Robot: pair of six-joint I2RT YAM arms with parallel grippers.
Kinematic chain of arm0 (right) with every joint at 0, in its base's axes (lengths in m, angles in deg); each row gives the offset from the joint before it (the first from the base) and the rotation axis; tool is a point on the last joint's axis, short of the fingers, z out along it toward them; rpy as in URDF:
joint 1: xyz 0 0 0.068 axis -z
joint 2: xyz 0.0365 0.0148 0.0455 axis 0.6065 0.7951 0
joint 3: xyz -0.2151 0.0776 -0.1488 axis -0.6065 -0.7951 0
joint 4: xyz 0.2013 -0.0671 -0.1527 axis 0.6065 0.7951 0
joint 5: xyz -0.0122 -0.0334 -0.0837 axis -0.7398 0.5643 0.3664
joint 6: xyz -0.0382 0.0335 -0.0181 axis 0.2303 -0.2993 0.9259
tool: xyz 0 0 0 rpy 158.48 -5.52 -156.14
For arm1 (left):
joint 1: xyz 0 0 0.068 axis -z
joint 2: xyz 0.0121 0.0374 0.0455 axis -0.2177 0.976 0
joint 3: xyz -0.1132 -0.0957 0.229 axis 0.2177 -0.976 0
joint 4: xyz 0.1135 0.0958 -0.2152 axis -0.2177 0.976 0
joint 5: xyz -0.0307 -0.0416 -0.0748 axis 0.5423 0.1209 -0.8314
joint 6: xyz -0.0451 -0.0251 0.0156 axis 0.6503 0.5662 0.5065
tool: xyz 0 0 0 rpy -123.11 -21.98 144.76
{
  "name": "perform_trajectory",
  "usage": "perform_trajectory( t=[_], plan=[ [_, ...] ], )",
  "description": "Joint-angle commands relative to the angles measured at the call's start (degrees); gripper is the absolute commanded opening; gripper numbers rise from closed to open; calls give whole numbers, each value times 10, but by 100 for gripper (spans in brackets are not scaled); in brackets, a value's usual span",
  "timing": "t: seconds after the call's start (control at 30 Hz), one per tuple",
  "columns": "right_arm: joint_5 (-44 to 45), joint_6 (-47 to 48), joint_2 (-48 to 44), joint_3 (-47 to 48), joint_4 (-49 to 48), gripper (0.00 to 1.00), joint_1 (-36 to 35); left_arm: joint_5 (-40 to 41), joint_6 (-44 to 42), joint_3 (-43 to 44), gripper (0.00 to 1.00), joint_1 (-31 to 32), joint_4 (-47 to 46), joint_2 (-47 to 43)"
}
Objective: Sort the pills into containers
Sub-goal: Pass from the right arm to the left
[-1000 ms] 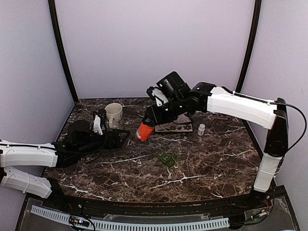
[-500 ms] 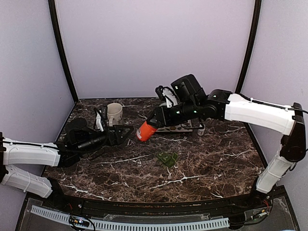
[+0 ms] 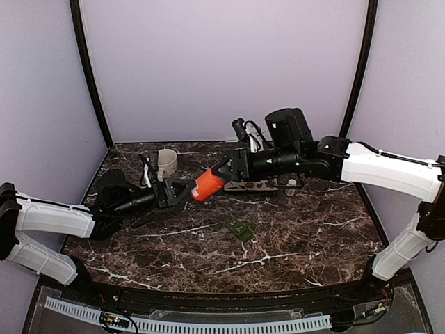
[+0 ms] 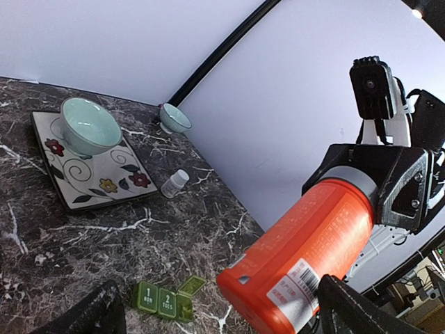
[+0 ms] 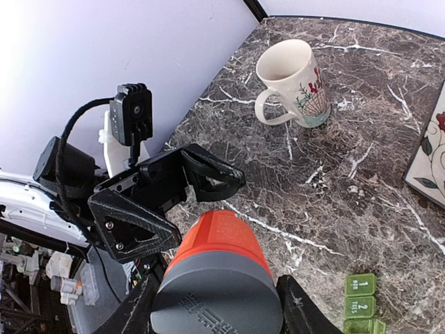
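Compared with a second back, the left tool [image 3: 182,188] has slid forward off its spot by the mug and now sits with its jaws spread wide, nothing in them. They're right at the orange end of the orange bottle [image 3: 206,184]; can't tell if they touch it. The right tool [image 3: 224,173] has tilted upward. It's clamped round the grey-capped end of that bottle, which used to point down near the plate and now lies almost level above the desk, orange end toward the left arm. The pill box hasn't budged.

The desk [image 3: 299,236] is dark brown marble with white veins, and a white slotted strip [image 3: 188,323] runs along the near edge. Further back stand a beige mug [image 3: 165,164] with a floral print on the left and a square flowered plate [image 4: 104,182] mid-desk carrying a pale green bowl [image 4: 89,125]. A small white vial [image 4: 175,183] stands just beside the plate, and a second bowl [image 4: 174,117] is off by the back corner. The walls are pale lilac with black corner posts [image 3: 89,76].

The pill box [image 3: 241,228] lies mid-desk, nearer than the bottle and well apart from both tools. It's a little dark green strip of joined squares. The left wrist view shows lids numbered 1 and 2, and the end lid looks flipped up.
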Motion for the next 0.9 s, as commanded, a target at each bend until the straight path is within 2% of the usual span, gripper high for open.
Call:
perform_trajectory(
  t=[0.0, 0.23, 0.5, 0.7, 0.87],
  plan=[
    [-41, -22, -19, -16, -84, 7, 3, -70, 40, -12, 99, -11, -106, 20],
    [-74, -46, -26, -46, -146, 6, 15, -178, 90, 1, 99, -17, -205, 75],
    [-86, -58, -26, -61, -173, 5, 23, -222, 117, 7, 92, -18, -255, 96],
    [-94, -67, -19, -72, -200, 4, 29, -234, 120, 9, 80, -18, -261, 92],
    [-94, -67, -12, -80, -216, 4, 31, -237, 117, 9, 66, -18, -260, 85]
  ],
)
